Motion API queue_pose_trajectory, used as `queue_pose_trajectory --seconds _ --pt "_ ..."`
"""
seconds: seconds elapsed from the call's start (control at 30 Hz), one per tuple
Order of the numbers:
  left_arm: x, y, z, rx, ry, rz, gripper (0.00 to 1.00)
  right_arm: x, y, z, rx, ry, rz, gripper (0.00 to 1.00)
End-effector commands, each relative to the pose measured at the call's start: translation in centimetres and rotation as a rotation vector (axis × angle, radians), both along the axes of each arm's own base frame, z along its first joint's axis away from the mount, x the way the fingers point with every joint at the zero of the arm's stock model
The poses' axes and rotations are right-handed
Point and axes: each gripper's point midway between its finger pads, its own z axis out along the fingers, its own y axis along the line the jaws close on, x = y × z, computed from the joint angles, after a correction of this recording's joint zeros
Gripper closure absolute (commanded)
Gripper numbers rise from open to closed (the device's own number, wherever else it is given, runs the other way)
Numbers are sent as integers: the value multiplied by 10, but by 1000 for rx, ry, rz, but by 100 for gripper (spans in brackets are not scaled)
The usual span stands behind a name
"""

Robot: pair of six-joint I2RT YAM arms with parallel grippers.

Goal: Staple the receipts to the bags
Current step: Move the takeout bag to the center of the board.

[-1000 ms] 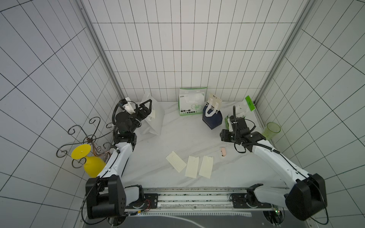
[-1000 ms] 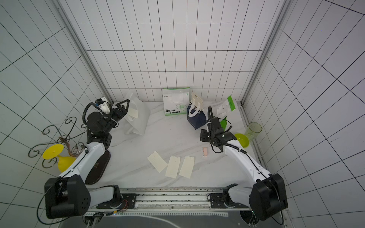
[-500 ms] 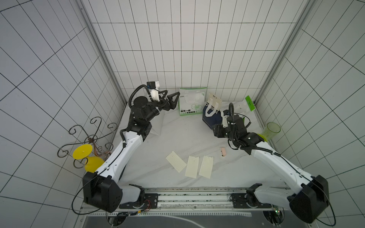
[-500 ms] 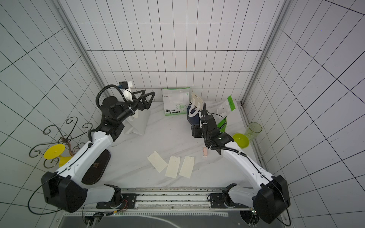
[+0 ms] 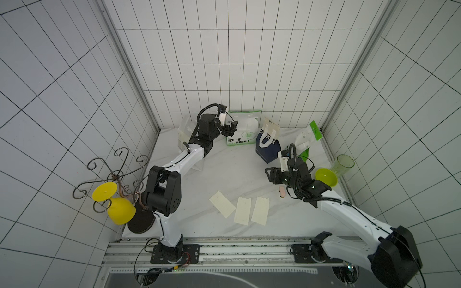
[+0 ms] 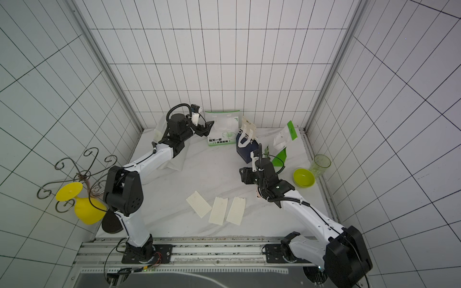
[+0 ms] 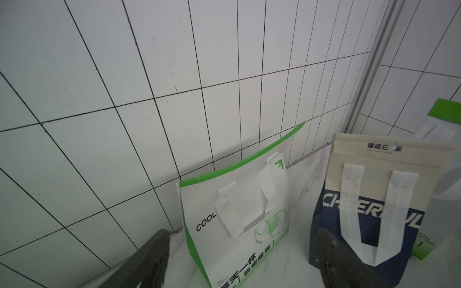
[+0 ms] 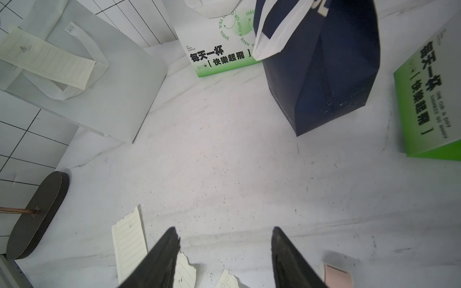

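The left arm (image 5: 179, 159) is stretched far forward from its base. The left gripper (image 5: 230, 127) is raised in the air in front of the white-and-green bag beside the dark navy bag (image 5: 268, 149), on the left arm's side of it. Its jaws stand wide apart and hold nothing. The right arm (image 5: 349, 212) is bent at the elbow. The right gripper (image 5: 269, 174) hangs just in front of the navy bag, on the side nearer the arm bases, with jaws parted and empty.
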Motion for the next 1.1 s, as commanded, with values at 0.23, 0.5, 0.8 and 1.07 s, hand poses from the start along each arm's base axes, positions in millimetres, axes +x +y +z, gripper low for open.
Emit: queue_pose_trajectory --seconds 0.23,0.5,0.8,1.07 --pt "37 13 15 -106 -237 -159 13 -11 21 -25 37 20 97 41" --pt "47 -5 8 -169 -292 -322 18 -4 26 -35 26 30 119 41" --pt "49 -23 -11 -164 -273 -406 38 0 16 -41 21 41 100 41" --pt "43 -30 -17 -122 -266 -416 85 2 15 -39 24 35 93 41"
